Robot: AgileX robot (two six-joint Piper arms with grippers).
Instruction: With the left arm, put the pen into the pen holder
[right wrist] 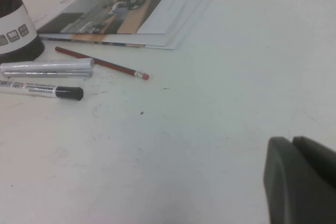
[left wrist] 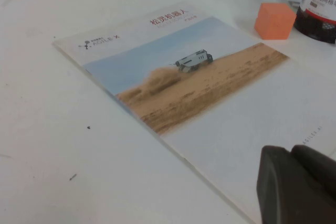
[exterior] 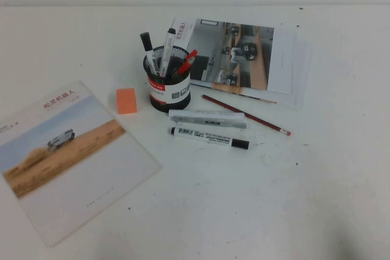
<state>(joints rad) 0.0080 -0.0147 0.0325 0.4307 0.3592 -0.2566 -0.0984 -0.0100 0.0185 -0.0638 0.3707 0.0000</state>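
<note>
Fingers of the left gripper point(left wrist: 302, 184) show together in front of a booklet's point(left wrist: 199, 98) corner; fingers of the right gripper point(right wrist: 304, 182) show together above bare bench point(right wrist: 220, 129). Pen point(exterior: 209, 138) lies flat just in front of the pen holder point(exterior: 170, 87), beside a grey bar point(exterior: 207, 117). Red pencil point(exterior: 245, 114) lies right of the holder; orange block point(exterior: 126, 100) left.

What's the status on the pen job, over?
Left gripper raised in front of the brochure, right gripper parked over bare table; both shut, empty. Pen flat beside grey bar, outside pen holder. Nothing blocking.
</note>
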